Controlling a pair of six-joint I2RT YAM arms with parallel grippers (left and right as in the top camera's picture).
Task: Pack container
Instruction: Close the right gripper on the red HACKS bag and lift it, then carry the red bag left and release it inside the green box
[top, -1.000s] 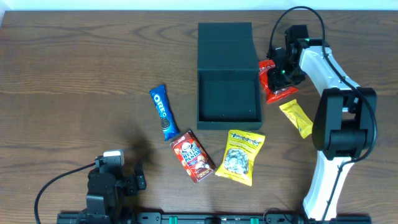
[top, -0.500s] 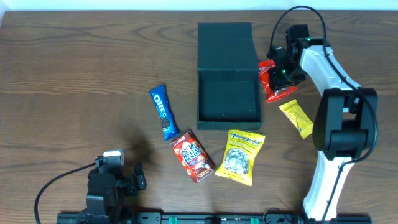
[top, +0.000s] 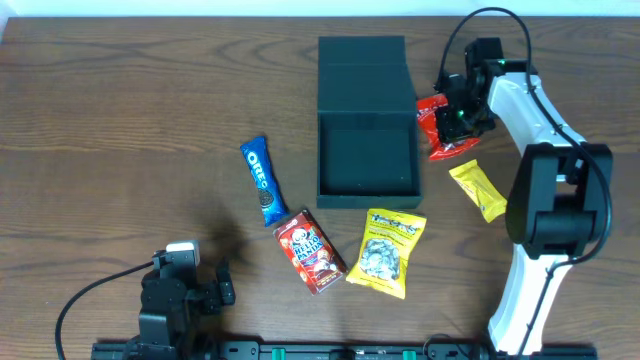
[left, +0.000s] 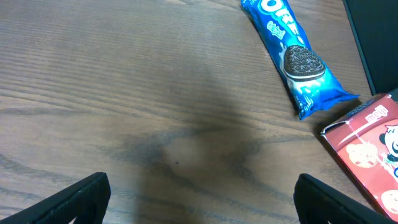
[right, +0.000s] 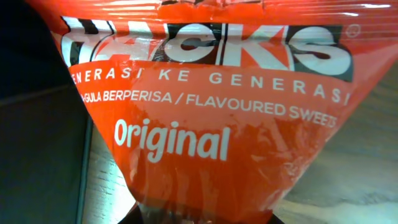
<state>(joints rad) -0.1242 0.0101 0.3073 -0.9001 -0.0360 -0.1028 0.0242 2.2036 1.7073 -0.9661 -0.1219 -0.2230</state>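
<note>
Up top in the middle of the overhead view sits the container (top: 367, 155), a dark teal-black box with a flat matte finish, looks like stiff cardboard. It's roughly square with sharp straight walls, and its flap lid (top: 362, 75) is folded back flat on the table (top: 120, 120) toward the top edge of the frame. Inside is bare, same dull dark colour all the way through.

Just to the right of the box, the right gripper (top: 458, 112) is down on a red packet (top: 440, 135). From the wrist camera the packet (right: 205, 93) fills the whole view: glossy crinkly plastic, white lettering, "Original" and "flavoured sweets" readable, and it tapers down to a pinched point at the bottom of the frame where the claw is clamped on it.

The left gripper (left: 208, 202) is parked at the lower left of the overhead view, fingers spread wide into both bottom corners of its wrist view, nothing between them, just brown woodgrain tabletop.

Other stuff lying around:
- blue Oreo pack (top: 261, 180), long shiny wrapper, left of the box
- red carton (top: 310, 250), boxy cardboard, tilted, below the Oreo pack
- yellow-green bag (top: 386, 252), flat pouch, below the box
- small yellow packet (top: 477, 190), slim and glossy, below the red one
</note>
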